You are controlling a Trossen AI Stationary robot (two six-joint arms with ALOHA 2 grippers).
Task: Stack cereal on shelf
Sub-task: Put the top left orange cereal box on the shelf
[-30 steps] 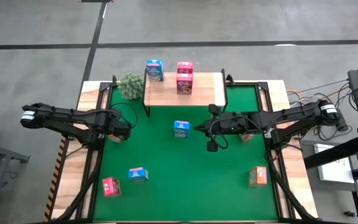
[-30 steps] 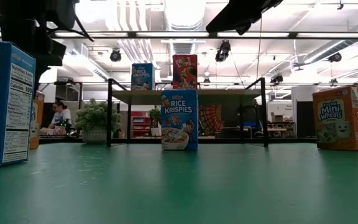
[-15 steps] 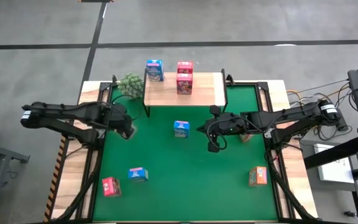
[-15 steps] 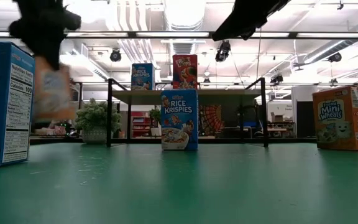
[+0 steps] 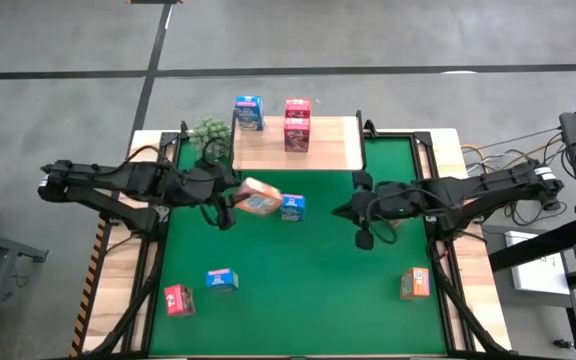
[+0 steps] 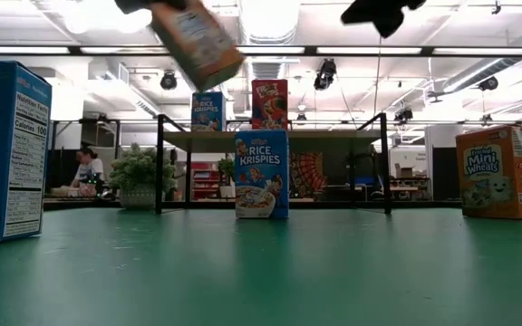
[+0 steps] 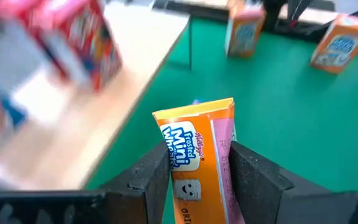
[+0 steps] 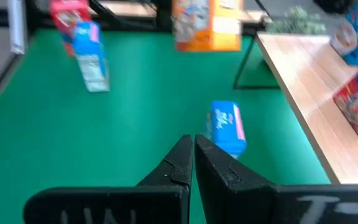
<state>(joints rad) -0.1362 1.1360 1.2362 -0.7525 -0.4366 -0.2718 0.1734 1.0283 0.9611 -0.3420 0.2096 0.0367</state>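
Note:
My left gripper [image 5: 232, 200] is shut on an orange Mini Wheats cereal box [image 5: 259, 198], high above the green mat, just in front of the wooden shelf [image 5: 318, 150]. The box also shows in the low view [image 6: 198, 36] and in the left wrist view [image 7: 197, 149]. A blue box [image 5: 248, 112] and two pink-red boxes [image 5: 297, 123], one behind the other, stand on the shelf. A blue Rice Krispies box [image 5: 292, 207] stands on the mat below the held box. My right gripper [image 5: 360, 215] hovers shut and empty right of centre, seen in its own wrist view [image 8: 193, 155]. My left gripper pinches the orange box between its two fingers [image 7: 151, 177], one on each of two opposite sides near one end [image 7: 219, 180]. The fingers come from the table's left. The box sticks out past the fingertips, tilted and lifted clear of the mat.
More cereal boxes stand on the mat: a blue one [image 5: 222, 281] and a red one [image 5: 178, 299] near left, an orange one [image 5: 415, 284] near right. A green plant [image 5: 208, 135] sits left of the shelf. People show in the room behind [image 6: 84, 167].
My left gripper has risen and gone toward the table's right edge and the shelf, carrying the orange box, which is lifted off the mat and now tilted. My right gripper has drawn back a little toward the table's right edge.

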